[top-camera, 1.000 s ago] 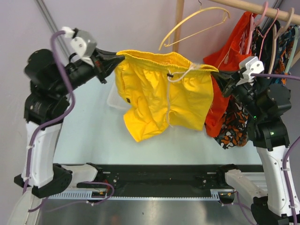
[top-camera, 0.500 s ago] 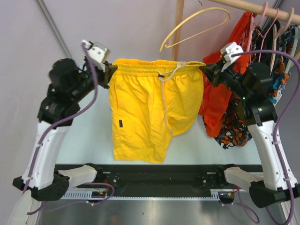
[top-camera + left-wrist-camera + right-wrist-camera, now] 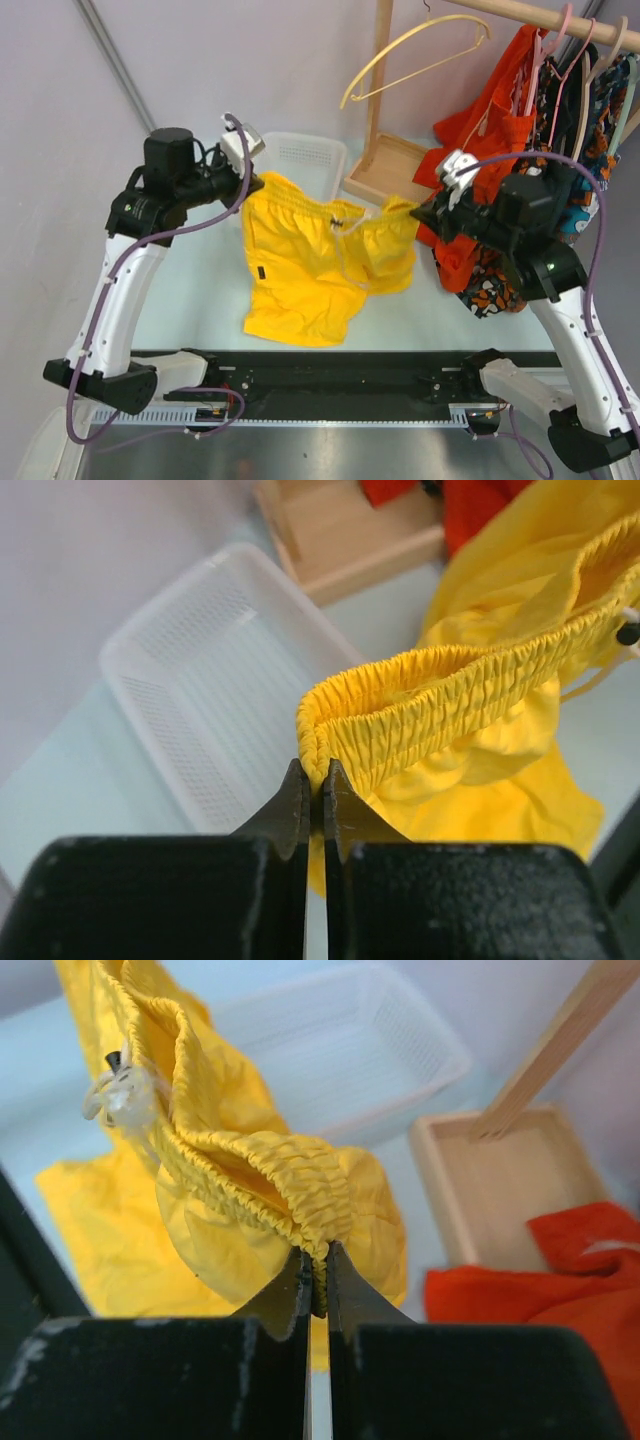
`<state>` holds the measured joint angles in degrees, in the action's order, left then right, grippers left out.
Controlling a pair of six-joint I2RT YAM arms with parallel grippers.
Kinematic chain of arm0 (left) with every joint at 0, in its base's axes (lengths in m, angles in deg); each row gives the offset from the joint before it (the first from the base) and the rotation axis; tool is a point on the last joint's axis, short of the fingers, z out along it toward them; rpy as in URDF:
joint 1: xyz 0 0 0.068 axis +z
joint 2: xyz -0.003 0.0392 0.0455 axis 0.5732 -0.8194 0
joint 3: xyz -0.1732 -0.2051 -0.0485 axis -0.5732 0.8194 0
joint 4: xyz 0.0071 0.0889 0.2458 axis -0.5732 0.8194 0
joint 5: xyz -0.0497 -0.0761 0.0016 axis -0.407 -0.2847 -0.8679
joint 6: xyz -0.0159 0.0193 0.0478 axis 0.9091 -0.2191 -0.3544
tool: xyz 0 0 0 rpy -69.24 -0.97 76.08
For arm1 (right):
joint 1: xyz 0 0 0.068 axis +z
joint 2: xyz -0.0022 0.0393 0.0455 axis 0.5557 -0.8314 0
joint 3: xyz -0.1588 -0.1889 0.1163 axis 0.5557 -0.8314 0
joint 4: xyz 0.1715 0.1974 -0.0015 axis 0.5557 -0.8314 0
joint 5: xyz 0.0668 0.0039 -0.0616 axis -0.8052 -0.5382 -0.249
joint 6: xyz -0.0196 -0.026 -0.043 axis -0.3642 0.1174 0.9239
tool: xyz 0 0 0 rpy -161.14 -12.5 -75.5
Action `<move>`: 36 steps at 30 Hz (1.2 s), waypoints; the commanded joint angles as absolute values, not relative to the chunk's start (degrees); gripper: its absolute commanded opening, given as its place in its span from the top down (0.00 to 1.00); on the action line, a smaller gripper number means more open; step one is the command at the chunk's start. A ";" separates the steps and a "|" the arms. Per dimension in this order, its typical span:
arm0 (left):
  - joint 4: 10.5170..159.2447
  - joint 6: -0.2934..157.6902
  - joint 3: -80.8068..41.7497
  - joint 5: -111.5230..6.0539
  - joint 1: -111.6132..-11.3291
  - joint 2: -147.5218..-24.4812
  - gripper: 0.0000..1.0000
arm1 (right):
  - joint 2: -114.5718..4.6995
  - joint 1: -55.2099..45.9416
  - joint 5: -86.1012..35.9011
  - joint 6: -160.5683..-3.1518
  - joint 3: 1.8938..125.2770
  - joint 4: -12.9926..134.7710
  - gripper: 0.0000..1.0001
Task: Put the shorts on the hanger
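Note:
The bright yellow shorts (image 3: 305, 260) hang low between my two arms, their legs lying on the table. My left gripper (image 3: 252, 185) is shut on the left end of the gathered waistband (image 3: 400, 715), its tips (image 3: 311, 780) pinching the fold. At the waistband's right end my right gripper (image 3: 420, 212) is shut on the fabric (image 3: 320, 1205), with the white drawstring (image 3: 118, 1095) dangling beyond. The pale yellow hanger (image 3: 415, 55) hangs bare from the wooden rail at the upper right, above and behind the shorts.
A white mesh basket (image 3: 300, 155) sits behind the shorts, beside the wooden rack base (image 3: 385, 170) and its upright post (image 3: 378, 80). An orange garment (image 3: 480, 150) and dark patterned clothes (image 3: 500, 270) hang on the rail (image 3: 560, 18) by my right arm.
Both arms have dropped and come closer together. The waistband, stretched taut and high before, now sags, and the shorts' legs have come down onto the table.

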<state>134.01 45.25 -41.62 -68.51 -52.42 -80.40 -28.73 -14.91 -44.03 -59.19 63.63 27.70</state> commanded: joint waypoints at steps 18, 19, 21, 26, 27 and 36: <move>117.14 18.00 12.90 -75.06 -50.97 -72.22 0.99 | -34.50 -5.99 -34.96 -42.35 27.70 44.86 1.00; 115.04 16.60 16.31 -75.15 -50.97 -71.51 1.00 | -34.15 -3.99 -34.08 -41.92 26.63 45.83 1.00; 112.75 12.81 19.31 -73.75 -51.40 -69.22 1.00 | -32.49 -1.52 -30.32 -40.08 24.00 49.07 1.00; 106.68 9.65 25.12 -67.77 -53.25 -70.45 1.00 | -27.74 7.88 -21.51 -34.28 12.84 56.82 1.00; 106.41 8.86 25.83 -66.72 -53.77 -70.27 1.00 | -27.21 8.68 -19.41 -33.31 11.26 59.00 1.00; 115.00 2.96 26.90 -68.11 -54.39 -59.74 0.58 | -21.85 10.27 -16.31 -29.95 9.30 55.17 0.51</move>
